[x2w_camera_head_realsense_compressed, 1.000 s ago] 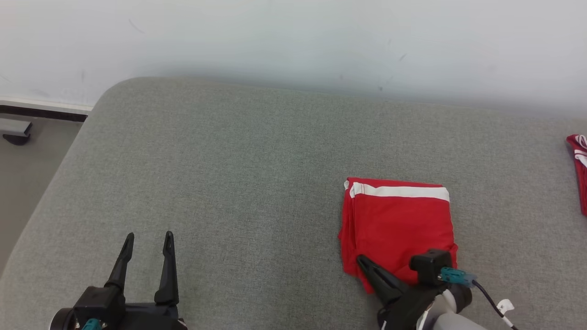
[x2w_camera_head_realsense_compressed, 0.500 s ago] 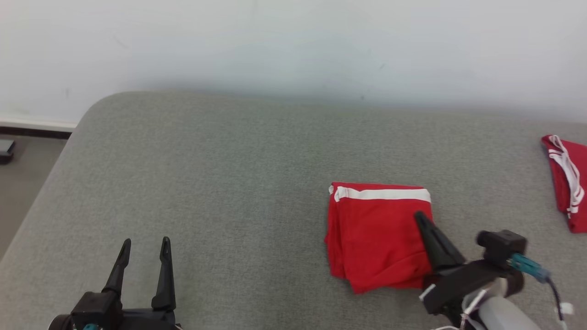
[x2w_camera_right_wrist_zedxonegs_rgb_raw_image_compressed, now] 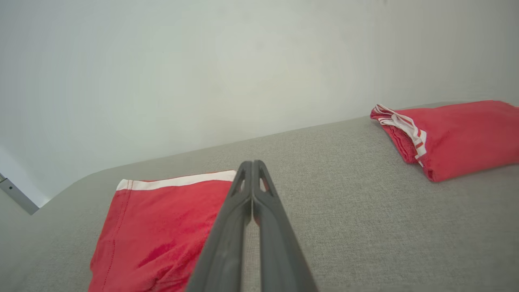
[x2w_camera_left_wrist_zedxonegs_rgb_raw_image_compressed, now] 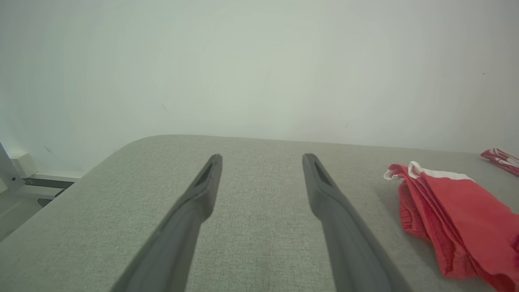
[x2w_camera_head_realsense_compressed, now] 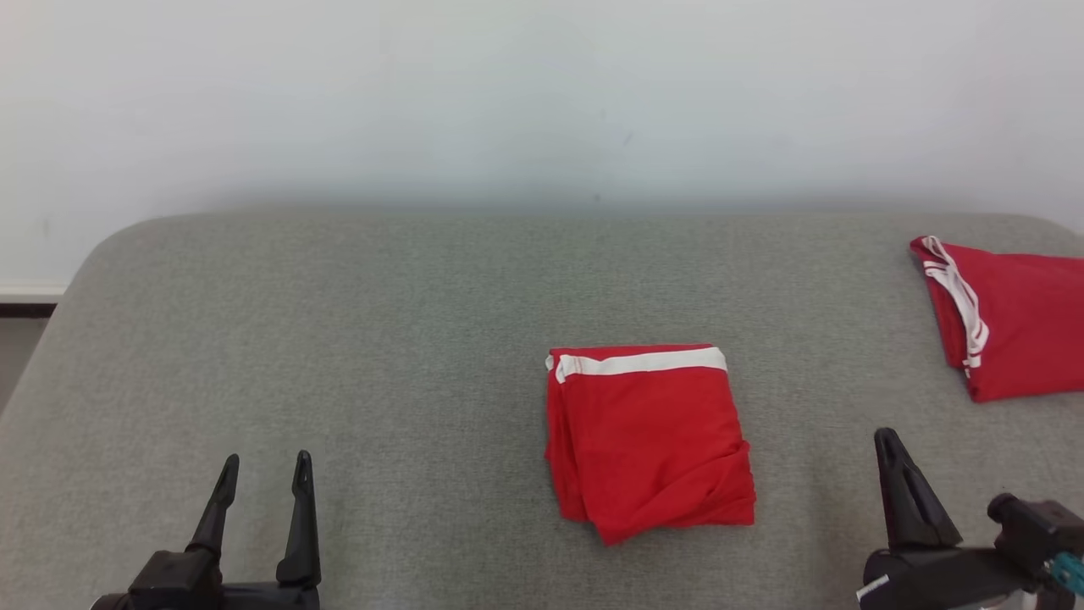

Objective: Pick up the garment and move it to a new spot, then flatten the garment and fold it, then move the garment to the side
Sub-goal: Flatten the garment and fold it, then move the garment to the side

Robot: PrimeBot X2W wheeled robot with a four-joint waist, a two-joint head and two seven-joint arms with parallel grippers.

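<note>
The garment (x2w_camera_head_realsense_compressed: 648, 436) is a red cloth with a white band, folded into a neat square on the grey cushioned surface (x2w_camera_head_realsense_compressed: 381, 339). It also appears in the left wrist view (x2w_camera_left_wrist_zedxonegs_rgb_raw_image_compressed: 450, 219) and the right wrist view (x2w_camera_right_wrist_zedxonegs_rgb_raw_image_compressed: 162, 227). My left gripper (x2w_camera_head_realsense_compressed: 264, 464) stands open at the lower left, far from the garment, with nothing between its fingers (x2w_camera_left_wrist_zedxonegs_rgb_raw_image_compressed: 261, 158). My right gripper (x2w_camera_head_realsense_compressed: 885, 439) is shut and empty at the lower right, to the right of the garment and apart from it; its closed tips (x2w_camera_right_wrist_zedxonegs_rgb_raw_image_compressed: 252, 164) point up the view.
A second folded red garment (x2w_camera_head_realsense_compressed: 1008, 318) with white trim lies at the far right of the surface, also in the right wrist view (x2w_camera_right_wrist_zedxonegs_rgb_raw_image_compressed: 450, 136). A pale wall runs behind. The surface's rounded left edge drops to the floor (x2w_camera_head_realsense_compressed: 13, 360).
The head camera has swung right, shifting the whole scene left. My right gripper has drawn back off the folded garment to its right; the left gripper holds its place.
</note>
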